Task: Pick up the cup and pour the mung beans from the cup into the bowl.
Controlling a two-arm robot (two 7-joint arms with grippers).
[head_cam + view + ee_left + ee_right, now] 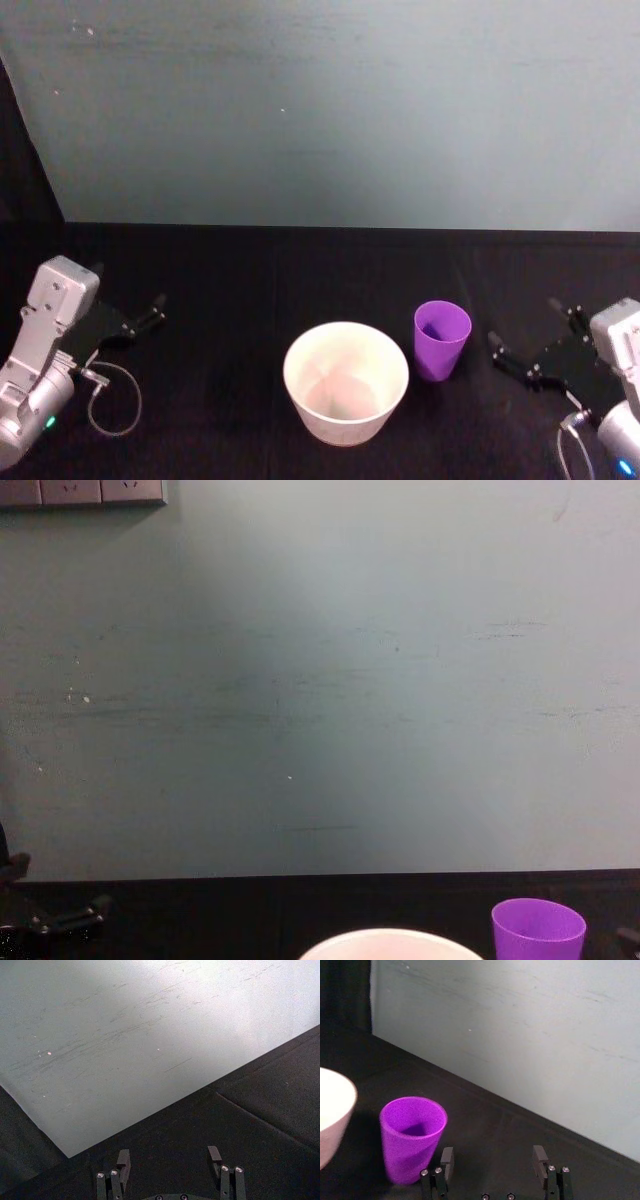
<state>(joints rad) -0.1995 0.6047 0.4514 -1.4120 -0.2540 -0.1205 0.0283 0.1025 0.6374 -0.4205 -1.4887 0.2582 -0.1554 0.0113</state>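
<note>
While the cup point(442, 340) stood upright on the table point(230, 290), just right of the bowl point(345, 383), the right end effector point(523, 325) hung near its right, spread; it needed to straddle the cup's mid-wall squarely. Far left, the left end effector point(129, 283) sat parked, spread.

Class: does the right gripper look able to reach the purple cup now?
Probably yes: the open right gripper faces the cup, nothing between; the bowl sits beyond; the left gripper is parked far left.

Black tablecloth point(300, 270) meets a pale grey-green wall point(330, 110).
</note>
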